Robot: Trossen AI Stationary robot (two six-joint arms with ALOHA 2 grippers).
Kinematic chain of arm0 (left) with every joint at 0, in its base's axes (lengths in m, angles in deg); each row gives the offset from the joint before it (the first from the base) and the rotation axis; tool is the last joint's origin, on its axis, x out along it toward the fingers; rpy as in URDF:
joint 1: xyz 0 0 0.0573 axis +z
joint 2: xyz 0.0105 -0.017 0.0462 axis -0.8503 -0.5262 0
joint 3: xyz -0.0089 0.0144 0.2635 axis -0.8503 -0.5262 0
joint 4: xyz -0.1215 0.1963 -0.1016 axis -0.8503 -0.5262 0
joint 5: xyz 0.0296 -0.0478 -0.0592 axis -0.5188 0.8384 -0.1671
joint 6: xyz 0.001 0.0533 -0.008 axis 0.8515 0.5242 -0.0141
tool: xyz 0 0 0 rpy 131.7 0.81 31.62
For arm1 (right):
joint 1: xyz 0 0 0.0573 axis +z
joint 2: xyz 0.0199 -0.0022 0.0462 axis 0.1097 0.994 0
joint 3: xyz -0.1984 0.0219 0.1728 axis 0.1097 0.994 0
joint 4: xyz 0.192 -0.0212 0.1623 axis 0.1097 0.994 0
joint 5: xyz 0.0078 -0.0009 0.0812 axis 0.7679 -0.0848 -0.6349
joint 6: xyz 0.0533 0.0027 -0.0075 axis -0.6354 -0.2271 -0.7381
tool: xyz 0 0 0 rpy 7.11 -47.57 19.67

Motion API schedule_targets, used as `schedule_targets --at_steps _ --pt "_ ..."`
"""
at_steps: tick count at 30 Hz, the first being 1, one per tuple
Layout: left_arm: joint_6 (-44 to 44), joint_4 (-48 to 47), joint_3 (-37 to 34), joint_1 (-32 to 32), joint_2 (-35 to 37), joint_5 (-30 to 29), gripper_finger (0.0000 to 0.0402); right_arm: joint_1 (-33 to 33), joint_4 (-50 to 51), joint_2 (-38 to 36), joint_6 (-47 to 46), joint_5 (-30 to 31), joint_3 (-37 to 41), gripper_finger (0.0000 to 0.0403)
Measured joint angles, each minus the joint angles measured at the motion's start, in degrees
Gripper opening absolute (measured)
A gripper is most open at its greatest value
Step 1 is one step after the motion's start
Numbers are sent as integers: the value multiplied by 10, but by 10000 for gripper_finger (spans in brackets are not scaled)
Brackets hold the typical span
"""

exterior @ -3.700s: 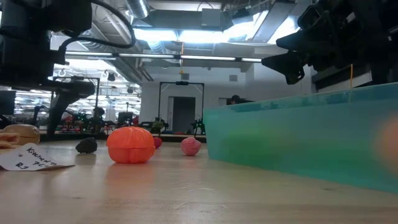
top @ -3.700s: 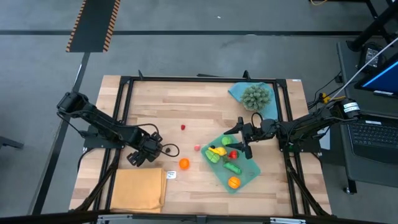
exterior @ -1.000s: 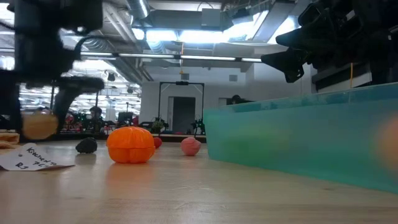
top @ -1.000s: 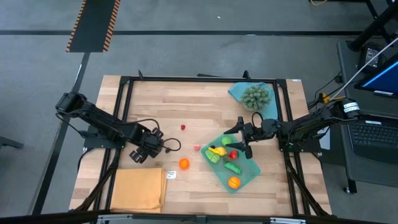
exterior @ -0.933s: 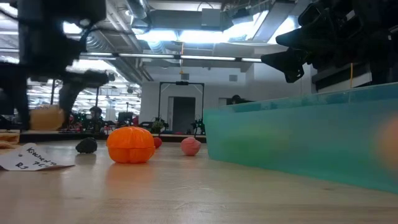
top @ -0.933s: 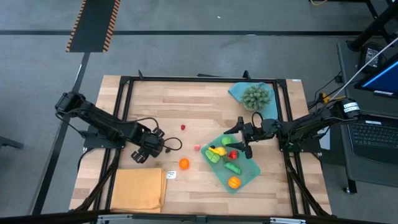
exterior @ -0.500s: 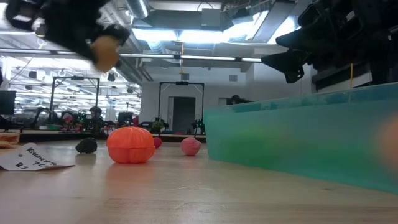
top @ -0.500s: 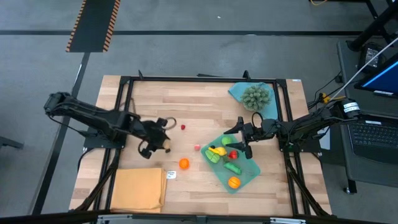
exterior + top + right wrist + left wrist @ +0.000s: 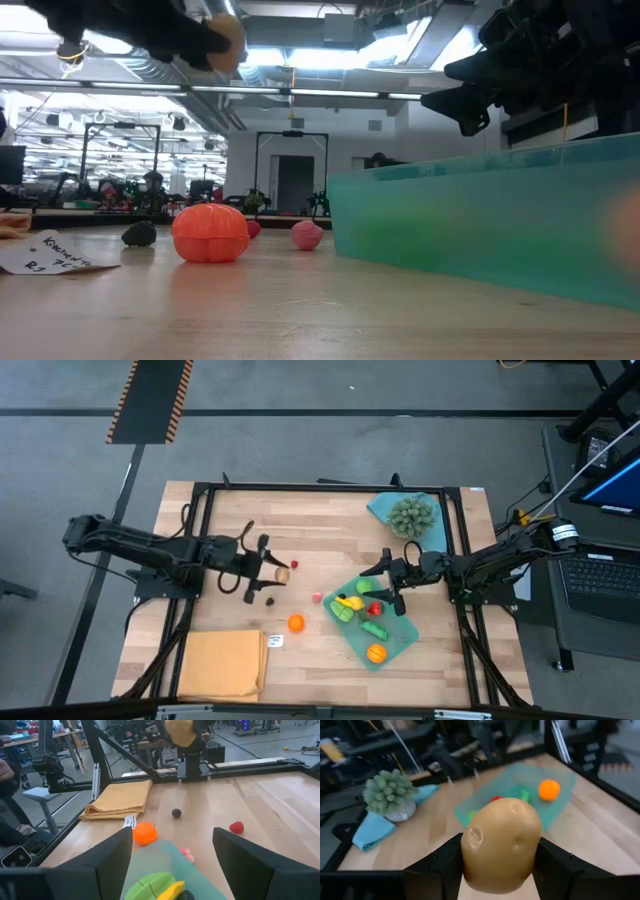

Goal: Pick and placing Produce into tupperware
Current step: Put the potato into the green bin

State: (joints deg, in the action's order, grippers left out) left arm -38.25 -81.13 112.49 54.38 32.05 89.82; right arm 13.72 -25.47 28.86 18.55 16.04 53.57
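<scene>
While raised, left claw (image 9: 272,572) grips potato (image 9: 501,842) — firmly.

High view: straight down over table (image 9: 330,530), both arms in frame.
Low view: at tabletop level, close to tupperware (image 9: 500,215), facing room behind.
Left wrist view: past own fingers, close on potato (image 9: 500,845), toward tupperware.
Right wrist view: across table toward orange cloth (image 9: 120,797).
Shared: potato, tupperware, orange (image 9: 210,233) in several views.
</scene>
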Motion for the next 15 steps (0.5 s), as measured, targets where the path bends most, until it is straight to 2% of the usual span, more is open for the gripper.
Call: schedule_targets --at_steps 6,12,15 --pt "-40 171 -68 40 0 23 185 0 0 0 2 0 0 278" --pt "-55 195 -78 59 -4 27 185 0 -10 0 72 0 0 278" --pt "-55 219 -79 65 -18 28 185 -1 -41 0 80 0 0 278"
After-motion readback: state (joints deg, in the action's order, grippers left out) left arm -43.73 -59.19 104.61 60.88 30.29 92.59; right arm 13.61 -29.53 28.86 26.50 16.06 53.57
